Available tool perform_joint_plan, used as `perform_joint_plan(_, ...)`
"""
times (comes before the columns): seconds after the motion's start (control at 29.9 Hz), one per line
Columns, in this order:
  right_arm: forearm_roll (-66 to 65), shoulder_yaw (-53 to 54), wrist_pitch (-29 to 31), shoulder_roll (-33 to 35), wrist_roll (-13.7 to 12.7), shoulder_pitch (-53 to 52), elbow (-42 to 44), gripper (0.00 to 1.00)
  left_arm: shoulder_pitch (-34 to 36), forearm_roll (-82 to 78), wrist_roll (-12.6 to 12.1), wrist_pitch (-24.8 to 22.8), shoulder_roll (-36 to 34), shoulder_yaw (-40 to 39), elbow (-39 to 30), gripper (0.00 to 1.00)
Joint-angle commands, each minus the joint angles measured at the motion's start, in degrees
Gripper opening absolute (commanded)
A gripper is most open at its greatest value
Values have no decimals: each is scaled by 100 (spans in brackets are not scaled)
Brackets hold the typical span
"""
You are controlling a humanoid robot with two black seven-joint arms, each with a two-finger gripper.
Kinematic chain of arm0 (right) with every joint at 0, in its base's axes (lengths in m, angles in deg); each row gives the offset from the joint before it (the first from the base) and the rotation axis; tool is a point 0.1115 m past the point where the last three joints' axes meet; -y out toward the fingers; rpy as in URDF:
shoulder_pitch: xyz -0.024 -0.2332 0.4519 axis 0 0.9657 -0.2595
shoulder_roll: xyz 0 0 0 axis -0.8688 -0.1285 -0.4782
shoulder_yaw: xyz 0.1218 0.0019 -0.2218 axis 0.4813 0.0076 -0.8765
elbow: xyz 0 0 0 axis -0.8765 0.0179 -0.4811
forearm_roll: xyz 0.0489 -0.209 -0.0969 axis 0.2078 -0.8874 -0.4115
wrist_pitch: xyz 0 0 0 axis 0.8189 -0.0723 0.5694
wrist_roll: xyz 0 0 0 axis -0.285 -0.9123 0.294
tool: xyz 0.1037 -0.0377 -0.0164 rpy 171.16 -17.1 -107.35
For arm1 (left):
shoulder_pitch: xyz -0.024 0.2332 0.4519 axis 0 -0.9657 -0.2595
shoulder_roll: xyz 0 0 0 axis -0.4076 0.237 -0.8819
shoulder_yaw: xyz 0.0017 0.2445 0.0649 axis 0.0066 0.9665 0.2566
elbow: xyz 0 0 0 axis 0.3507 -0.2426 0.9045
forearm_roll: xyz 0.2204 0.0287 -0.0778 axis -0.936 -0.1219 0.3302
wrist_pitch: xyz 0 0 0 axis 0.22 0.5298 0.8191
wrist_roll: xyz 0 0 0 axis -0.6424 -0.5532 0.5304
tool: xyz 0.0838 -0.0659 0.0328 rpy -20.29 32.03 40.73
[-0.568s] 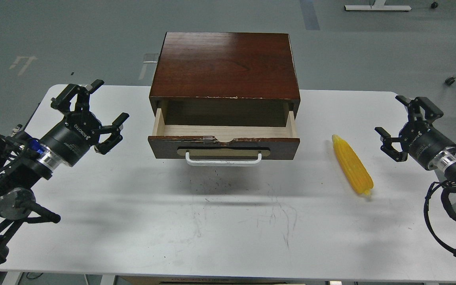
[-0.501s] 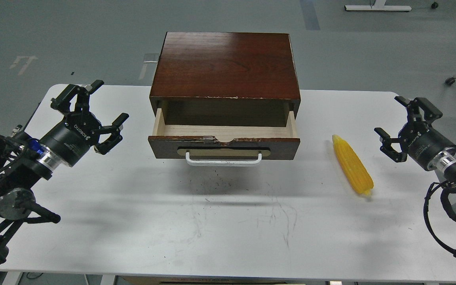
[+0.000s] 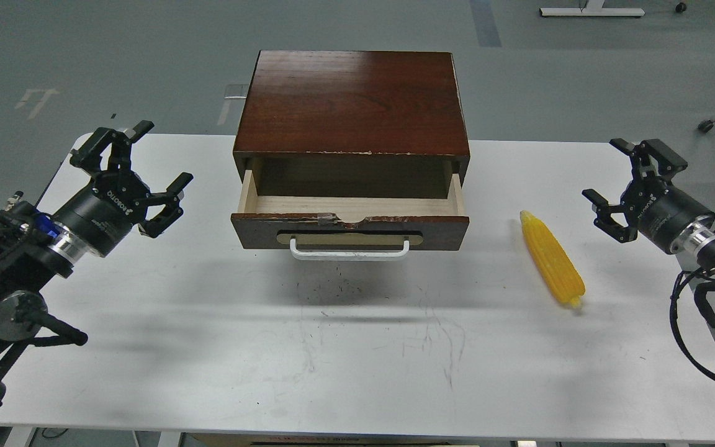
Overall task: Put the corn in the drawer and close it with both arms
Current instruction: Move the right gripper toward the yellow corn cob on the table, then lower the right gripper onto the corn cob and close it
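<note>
Fingers spread; left gripper body reads "ROBOTIQ".

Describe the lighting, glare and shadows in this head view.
Head view: even overhead light and sharp focus; a pale glare patch on the cabinet top; a soft shadow on the table under the open drawer; a thin shadow beside the corn; fainter arm shadows near the left gripper and right gripper.
</note>
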Motion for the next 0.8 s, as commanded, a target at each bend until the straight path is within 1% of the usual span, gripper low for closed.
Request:
perform_joint_plan(0.0,-1339,-8,-1,334,-1,-433,-118,100,57,11,54,0,-3,-37,5,100)
perform_joint_plan(0.1,-3593,0,-1,694,-1,-986,-294,100,92,20,63,0,-3,-37,-39,100)
perform_joint_plan(0.13,-3601,0,-1,695,-1,-988,-294,100,92,20,63,0,-3,-37,-39,100)
perform_joint_plan(0.17,-4315,-8,-1,730,-1,-1154,-320,100,92,20,63,0,-3,-37,-48,100)
perform_joint_plan(0.2,-4644,-8,-1,730,-1,-1234,-347,100,92,12,63,0,-3,-37,-48,100)
perform_joint_plan(0.27,-5828,-17,-1,748,-1,-1471,-504,100,92,29,72,0,-3,-37,-56,100)
perform_joint_plan(0.4,-7079,-35,-1,748,-1,-1577,-777,100,92,29,90,0,-3,-37,-74,100)
perform_joint_plan(0.47,-8070,-218,-1,678,-1,-1586,-952,100,92,29,125,0,-3,-37,-83,100)
perform_joint_plan(0.57,-8671,-701,-1,485,-1,-1612,-997,100,92,20,125,0,-12,-37,-83,100)
perform_joint_plan(0.67,-8831,-1211,-356,388,-1,-1691,-866,100,92,20,125,0,-74,-20,-83,100)
perform_joint_plan(0.77,-8831,-1476,-585,212,-1,-1683,-699,100,92,20,125,0,-83,-11,-92,100)
